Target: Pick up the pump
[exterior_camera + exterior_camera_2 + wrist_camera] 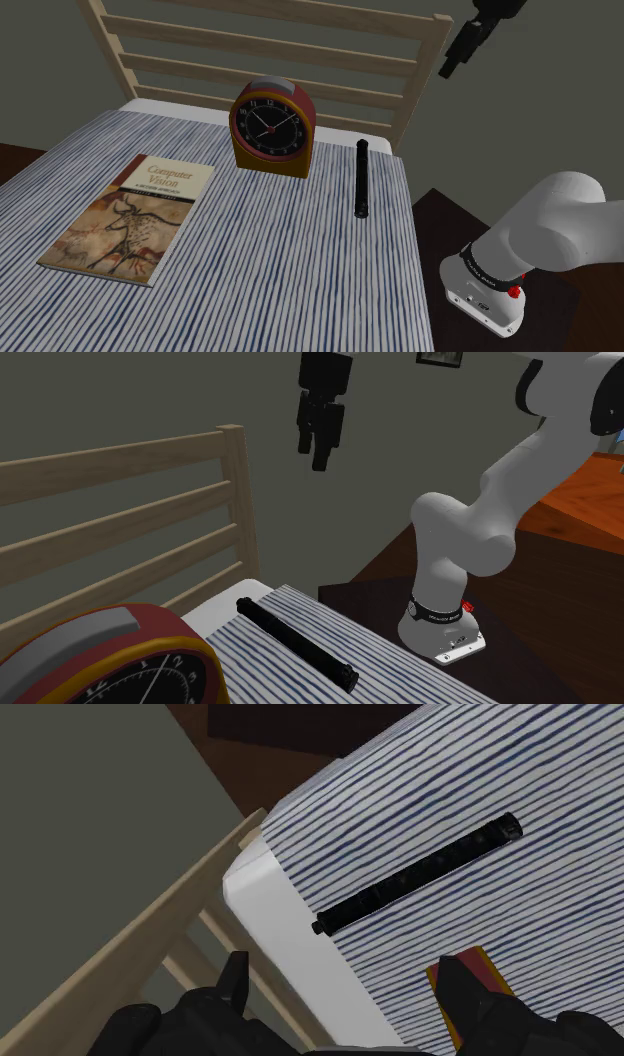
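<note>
The slim black pump point(362, 178) lies flat on the striped bed point(280, 260) near the red alarm clock point(270, 128). The hand point(450, 65) hangs open, well above that clock.

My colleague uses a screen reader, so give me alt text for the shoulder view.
A slim black pump lies on a blue-striped bed beside a red and yellow clock, with a book towards the shoulder view's left. The white arm holds its black fingers high above, near the slatted headboard.

The bed point(280, 270) carries 1 black pump point(362, 179), 1 red clock point(271, 128) and 1 book point(131, 217): 3 things.
</note>
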Motion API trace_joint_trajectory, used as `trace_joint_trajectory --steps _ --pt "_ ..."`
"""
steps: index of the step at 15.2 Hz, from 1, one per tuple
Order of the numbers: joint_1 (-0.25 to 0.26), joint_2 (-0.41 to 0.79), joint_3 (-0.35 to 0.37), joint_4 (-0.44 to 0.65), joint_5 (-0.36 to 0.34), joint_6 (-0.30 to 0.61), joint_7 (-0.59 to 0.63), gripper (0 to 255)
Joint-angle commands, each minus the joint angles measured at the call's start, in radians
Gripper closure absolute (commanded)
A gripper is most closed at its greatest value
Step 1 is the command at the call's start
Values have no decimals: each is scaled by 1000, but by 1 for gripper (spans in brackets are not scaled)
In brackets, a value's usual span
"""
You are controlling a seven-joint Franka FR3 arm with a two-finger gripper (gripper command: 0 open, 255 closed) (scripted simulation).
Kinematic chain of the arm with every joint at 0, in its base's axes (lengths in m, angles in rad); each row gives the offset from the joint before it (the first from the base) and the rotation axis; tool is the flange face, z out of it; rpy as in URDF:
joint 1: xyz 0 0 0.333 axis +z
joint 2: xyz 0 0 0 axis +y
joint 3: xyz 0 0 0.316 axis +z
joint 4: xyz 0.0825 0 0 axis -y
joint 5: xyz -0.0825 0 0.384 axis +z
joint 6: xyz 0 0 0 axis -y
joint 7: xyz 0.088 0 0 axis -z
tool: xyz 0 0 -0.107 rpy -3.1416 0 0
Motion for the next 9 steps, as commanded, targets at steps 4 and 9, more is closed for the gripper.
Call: trace_joint_trajectory --steps 4,9 --pt "-31 -10 46 -96 38 69 137 0" --pt "-75 6 132 -231 110 195 362 0"
